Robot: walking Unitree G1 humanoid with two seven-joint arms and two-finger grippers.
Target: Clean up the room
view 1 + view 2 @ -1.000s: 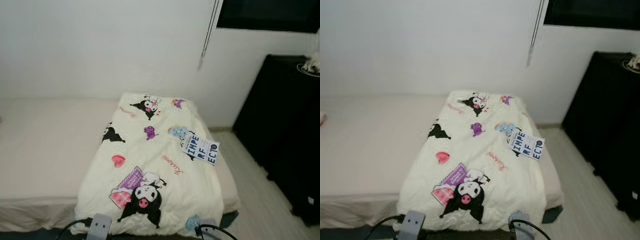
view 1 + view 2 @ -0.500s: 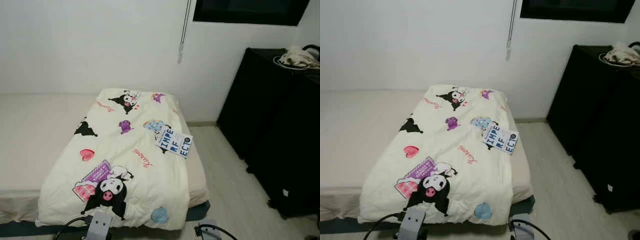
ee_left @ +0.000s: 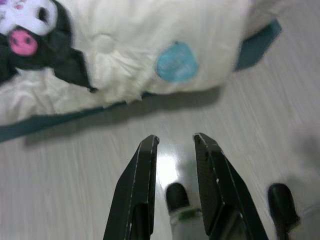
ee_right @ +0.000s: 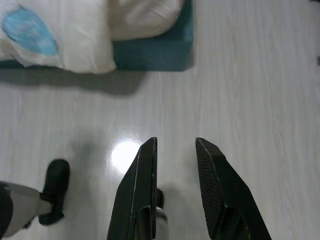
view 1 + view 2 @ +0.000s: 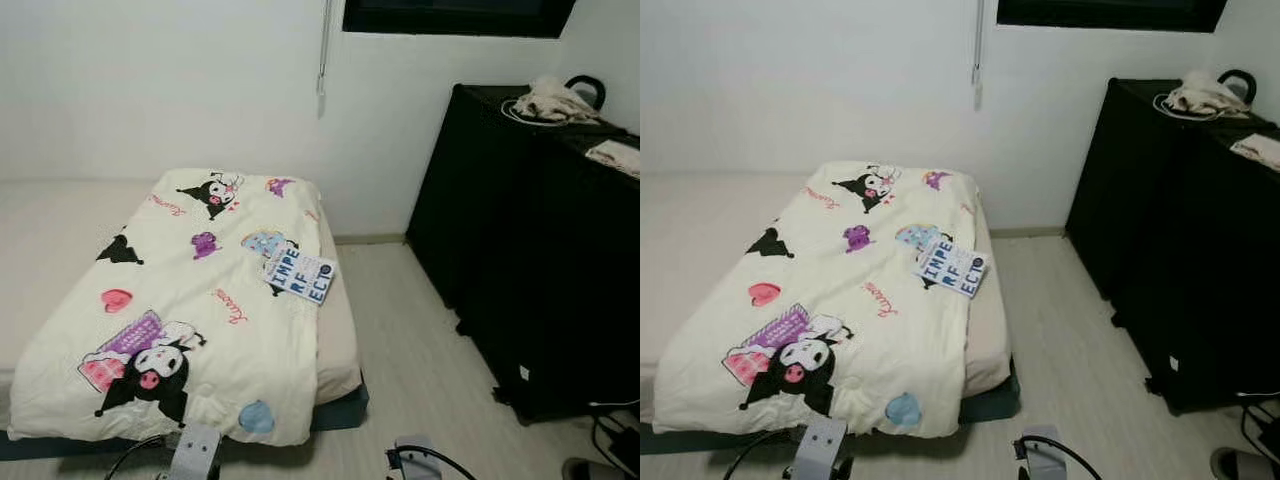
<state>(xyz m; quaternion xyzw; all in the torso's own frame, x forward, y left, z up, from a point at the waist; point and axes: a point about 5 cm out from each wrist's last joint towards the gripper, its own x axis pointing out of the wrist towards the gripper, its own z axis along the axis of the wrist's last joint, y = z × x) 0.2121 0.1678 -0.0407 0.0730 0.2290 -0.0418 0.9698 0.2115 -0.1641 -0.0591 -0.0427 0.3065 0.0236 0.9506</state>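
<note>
**Robot stands at the foot of the bed, both arms hanging idle**

You are looking down at a low bed (image 5: pixel 340 345) with a teal base, set against the white wall. A cream quilted blanket printed with black-and-white cartoon characters, hearts and purple figures (image 5: pixel 190 300) covers its right-hand portion and hangs over the foot edge. On that blanket, near the bed's right edge and about halfway along it, lies a white book with large dark-blue block letters on its cover (image 5: pixel 299 277), slightly askew and touching nothing but the blanket. To the left of the blanket you see the bare pale sheet (image 5: pixel 50 235) of the bed.

Across the strip of pale wood-look floor (image 5: pixel 420 350), to your right, stands a tall black cabinet (image 5: pixel 530 260) against the wall. On its top, near the far corner, sits a crumpled light-coloured cloth with a black loop behind it (image 5: pixel 553 98); you may be seeing a bag handle, but the view is too small to be sure. A blind cord (image 5: pixel 323 60) hangs down the wall below a dark window (image 5: pixel 455 15).

Your left gripper (image 3: pixel 176 142) hangs low over the floor just off the foot edge of the bed, its two black fingers parted with nothing between them. Your right gripper (image 4: pixel 176 145) hangs the same way near the bed's foot corner, fingers apart and holding nothing. Below each you can make out the robot's dark feet on the floor.
</note>
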